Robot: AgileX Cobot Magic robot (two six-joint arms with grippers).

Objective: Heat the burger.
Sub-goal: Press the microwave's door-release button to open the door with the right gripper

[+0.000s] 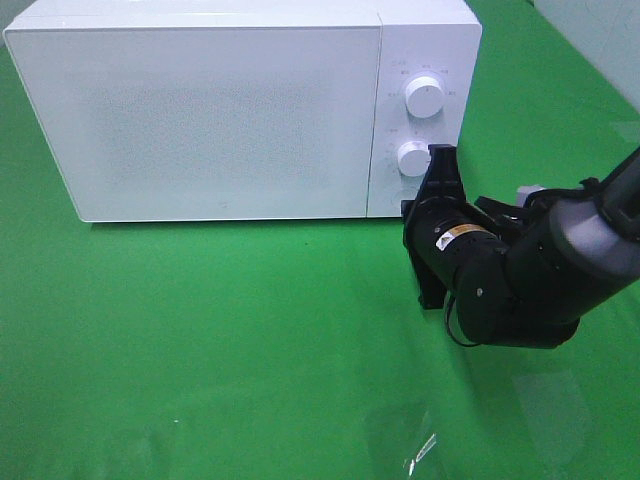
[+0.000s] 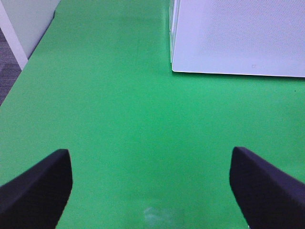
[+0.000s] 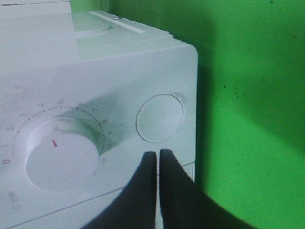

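Observation:
The burger is out of view. The white microwave stands at the back of the green table with its door closed; its front corner also shows in the left wrist view. My right gripper is shut and empty, its tips at the control panel just right of the lower knob. In the right wrist view the shut gripper sits just in front of the panel, between a dial with a red mark and a round button. My left gripper is open and empty above bare green cloth.
The microwave's upper knob sits above the lower one. A small clear scrap lies on the cloth near the front edge. A white panel and grey floor mark the table's edge in the left wrist view.

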